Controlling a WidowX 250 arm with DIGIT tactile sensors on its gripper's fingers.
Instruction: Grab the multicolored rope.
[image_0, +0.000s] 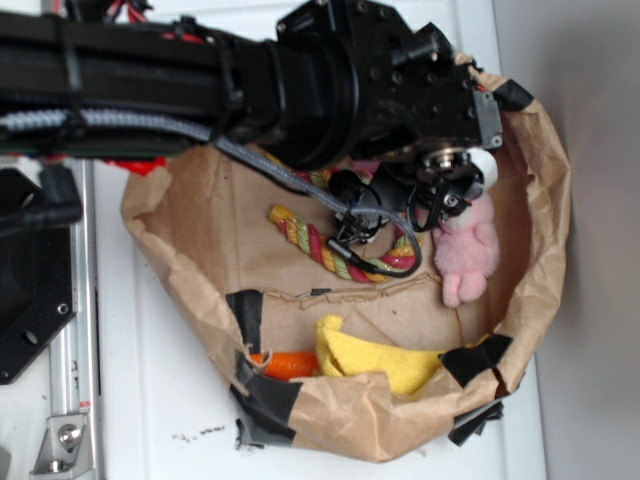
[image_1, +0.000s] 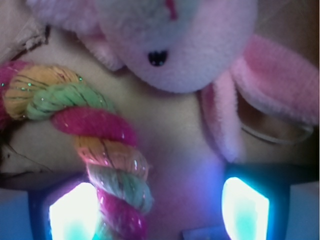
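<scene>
No brand, label or readable writing shows in either view. The multicolored rope (image_0: 335, 248) lies curved on the floor of a crumpled brown paper bag (image_0: 200, 215) that sits on the white worktop (image_0: 150, 400), with the robot's black arm (image_0: 200, 75) crossing above and covering part of the bend. The pincer (image_0: 400, 215) hangs low over the rope's right end, close beside a pink plush bunny (image_0: 468, 250). In the wrist view its two glowing fingertips (image_1: 75, 212) stand apart, so it is open, with the rope (image_1: 107, 160) running down just inside the left tip and the bunny (image_1: 200, 45) ahead. A yellow cloth (image_0: 385, 362) and an orange toy (image_0: 290, 365) are half hidden behind the bag's taped front wall.
</scene>
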